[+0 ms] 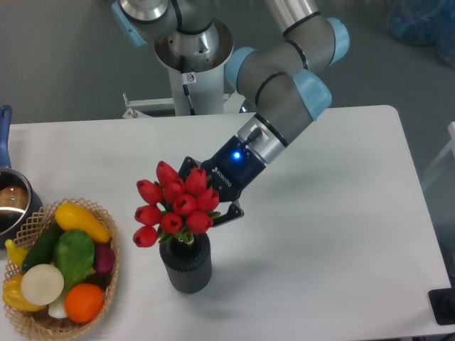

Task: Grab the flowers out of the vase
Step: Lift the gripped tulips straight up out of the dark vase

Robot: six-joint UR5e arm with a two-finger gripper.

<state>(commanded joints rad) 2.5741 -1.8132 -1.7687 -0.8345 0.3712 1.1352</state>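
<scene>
The flowers point(175, 203), a bunch of red tulip buds on green stems, stand over the mouth of the vase point(187, 266), a dark grey ribbed cylinder at the front middle of the table. Their stems still dip into the vase's mouth. My gripper point(205, 204) reaches in from the upper right, shut on the stems just behind the buds. Most of its fingers are hidden by the blooms; one dark finger point(229, 212) shows at the right of the bunch.
A wicker basket point(106, 217) of colourful fruit and vegetables sits at the front left. A shiny metal pot point(13, 206) with a blue handle stands at the left edge. The arm's base point(193, 53) rises behind the table's far edge.
</scene>
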